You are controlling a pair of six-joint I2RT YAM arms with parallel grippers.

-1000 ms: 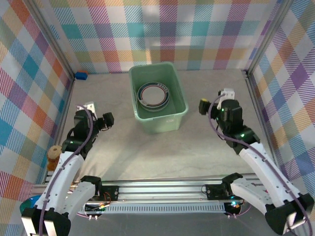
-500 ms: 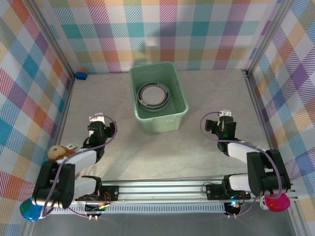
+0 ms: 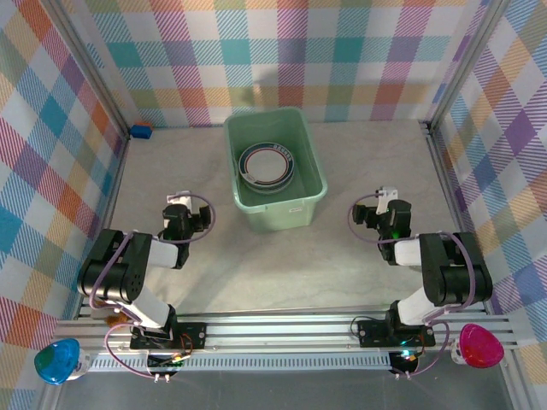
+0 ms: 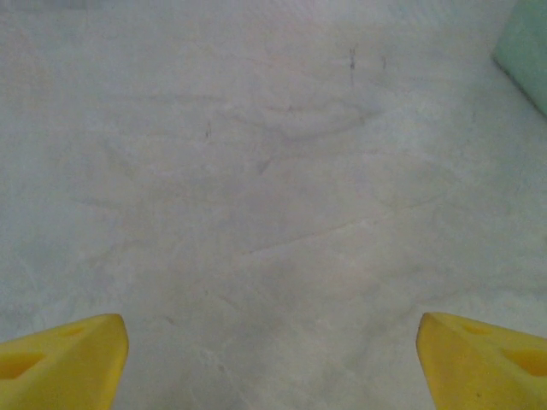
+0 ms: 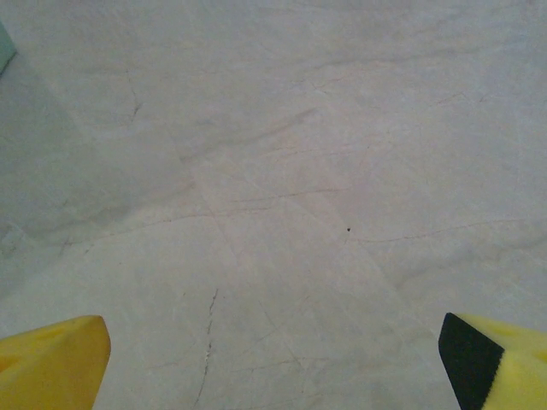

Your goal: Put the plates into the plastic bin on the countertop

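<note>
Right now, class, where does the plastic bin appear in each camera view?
Top external: plastic bin at centre, slightly toward the back wall.
Left wrist: plastic bin corner at the top-right edge.
Right wrist: plastic bin sliver at the upper-left edge.
Shared landmark: the beige countertop it stands on.

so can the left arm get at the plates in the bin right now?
Probably yes: the left gripper is open and empty, bare countertop lies between it and the plastic bin, and the plates sit uncovered inside.
</note>
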